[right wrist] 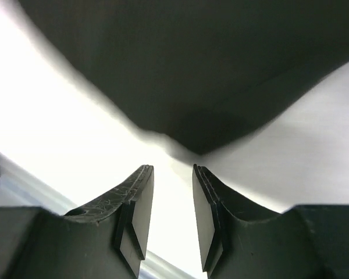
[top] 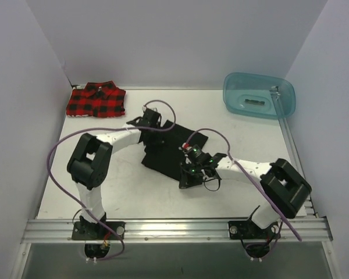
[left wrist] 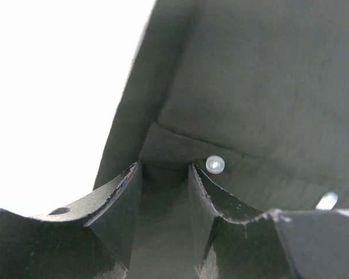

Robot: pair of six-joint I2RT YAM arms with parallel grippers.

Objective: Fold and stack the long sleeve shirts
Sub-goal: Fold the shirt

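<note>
With the right gripper [right wrist: 173, 170] parted and empty, the left gripper [left wrist: 164, 167] likewise, reach the black shirt [top: 166, 157] corner at twelve o'clock before pinching.

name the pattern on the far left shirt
The shirt is red-and-black plaid, clearest in top external view.

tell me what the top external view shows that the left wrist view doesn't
Only the top view: the folded plaid shirt at the far left corner and the teal tub at far right. Only the left wrist: a white button close beside the left gripper. Both: the black shirt.
</note>
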